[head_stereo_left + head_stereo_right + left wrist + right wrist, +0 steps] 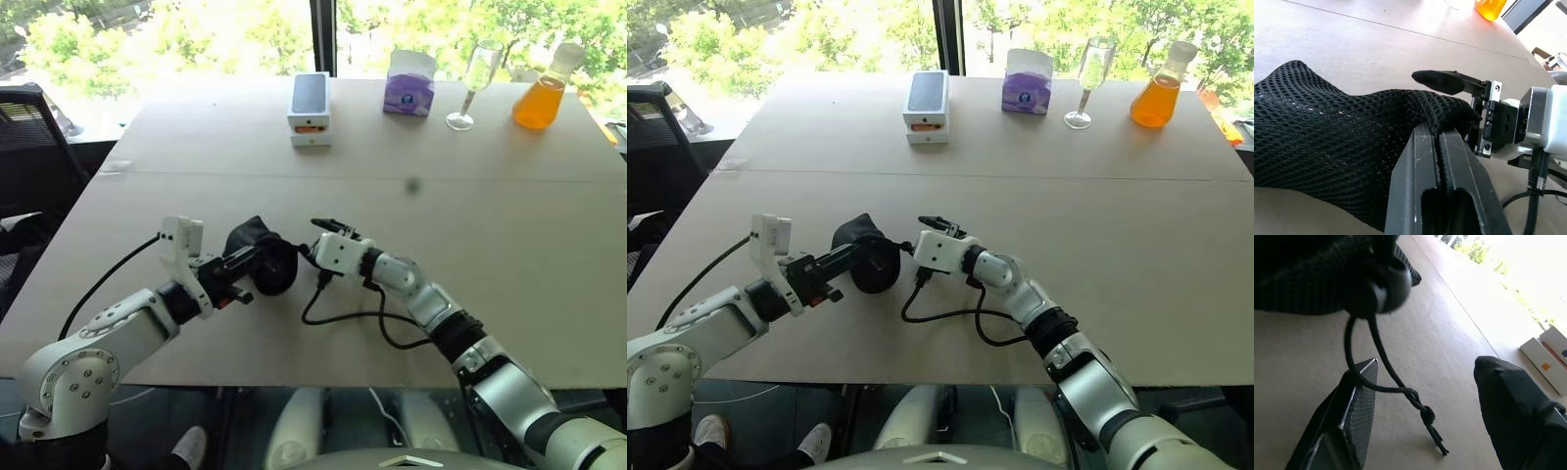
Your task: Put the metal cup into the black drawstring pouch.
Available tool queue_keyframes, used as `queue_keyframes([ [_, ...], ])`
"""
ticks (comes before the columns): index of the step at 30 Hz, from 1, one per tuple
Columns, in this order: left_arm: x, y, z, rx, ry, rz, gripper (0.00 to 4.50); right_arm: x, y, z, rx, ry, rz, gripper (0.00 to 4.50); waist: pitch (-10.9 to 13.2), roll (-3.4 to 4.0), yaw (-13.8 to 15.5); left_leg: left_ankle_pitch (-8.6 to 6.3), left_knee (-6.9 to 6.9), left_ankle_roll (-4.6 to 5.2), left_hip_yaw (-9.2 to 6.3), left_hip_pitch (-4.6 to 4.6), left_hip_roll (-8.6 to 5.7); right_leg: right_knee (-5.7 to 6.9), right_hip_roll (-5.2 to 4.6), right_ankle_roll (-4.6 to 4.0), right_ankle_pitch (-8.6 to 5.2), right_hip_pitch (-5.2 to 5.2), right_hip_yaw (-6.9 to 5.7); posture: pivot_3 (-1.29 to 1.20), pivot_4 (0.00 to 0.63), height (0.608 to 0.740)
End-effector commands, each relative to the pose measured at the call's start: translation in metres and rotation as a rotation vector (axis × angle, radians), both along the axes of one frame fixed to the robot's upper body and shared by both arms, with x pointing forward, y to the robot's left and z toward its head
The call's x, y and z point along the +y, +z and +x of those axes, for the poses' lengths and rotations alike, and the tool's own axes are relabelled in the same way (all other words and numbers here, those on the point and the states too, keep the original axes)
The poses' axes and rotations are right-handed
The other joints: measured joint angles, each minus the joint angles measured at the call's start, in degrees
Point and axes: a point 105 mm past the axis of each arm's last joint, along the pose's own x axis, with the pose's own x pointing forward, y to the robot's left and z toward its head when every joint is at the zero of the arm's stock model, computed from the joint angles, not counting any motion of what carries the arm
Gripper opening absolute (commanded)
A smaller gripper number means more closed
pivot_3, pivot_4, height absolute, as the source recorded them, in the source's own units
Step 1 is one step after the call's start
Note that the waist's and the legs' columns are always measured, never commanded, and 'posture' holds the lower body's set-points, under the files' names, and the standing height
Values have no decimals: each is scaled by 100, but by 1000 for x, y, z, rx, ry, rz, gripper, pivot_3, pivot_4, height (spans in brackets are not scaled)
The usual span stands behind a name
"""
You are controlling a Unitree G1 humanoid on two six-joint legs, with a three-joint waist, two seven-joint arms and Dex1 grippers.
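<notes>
Pale tan surface (509,225), seam running across its middle; window with sunlit greenery beyond the far edge, dark chair (29,147) at 9 o'clock.

Near edge, centre: black drawstring pouch (263,257) pinched in the clenched left gripper (1439,142), mesh fabric bunched and lifted off the surface. Right gripper (323,227) just beside it at 3 o'clock, released, fingers (1354,416) apart around the hanging cord (1382,377) and its knot. Metal cup not visible; inside the pouch or not, cannot tell.

Far edge, 12 to 2 o'clock: white phone box (311,108), purple tissue box (409,83), empty stemmed glass (475,83), flask (544,93) holding orange liquid.

Broad bare stretch between pouch and far row.
</notes>
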Motion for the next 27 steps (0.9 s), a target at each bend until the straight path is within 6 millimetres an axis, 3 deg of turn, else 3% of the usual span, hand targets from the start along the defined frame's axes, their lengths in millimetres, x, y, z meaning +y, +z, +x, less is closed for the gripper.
queue_keyframes([
  [1,-1,13,-4,-59,-6,-1,0,2,13,1,-54,18,29,2313,0,0,-3,0,0,0,0,0,0,0,0,0,0,0,0,0,150,740],
  [4,-3,12,-7,-56,-11,-11,0,8,22,-2,-48,51,80,1144,0,0,-9,0,0,0,0,0,0,0,0,0,0,0,0,0,150,740],
  [8,-4,10,-10,-56,-5,-18,0,14,29,-8,-55,91,104,54,0,0,-39,0,0,1,0,0,1,0,-1,0,0,0,1,0,150,740],
  [14,-5,9,-10,-63,9,-26,0,3,36,2,-90,54,95,54,0,0,-75,0,0,1,0,0,1,1,-1,0,0,1,0,0,150,740],
  [16,-5,8,-9,-65,9,-21,0,-5,47,10,-121,21,105,54,0,1,-83,0,0,1,0,0,1,1,-1,0,0,0,1,0,150,740],
  [19,-10,20,-3,-137,17,-32,0,-25,80,25,-201,-52,145,54,2,2,-77,0,0,1,0,0,1,1,0,-1,1,0,-1,0,150,740],
  [22,-24,32,-7,-203,-43,-83,888,-38,105,30,-260,-77,165,0,3,1,-80,0,1,1,0,-2,0,0,-2,0,1,1,0,0,150,740],
  [27,-47,48,-9,-316,-79,-11,3274,-49,147,28,-346,-65,169,0,5,0,-91,-1,-8,1,4,-6,1,-2,-2,-1,1,0,5,0,150,740],
])
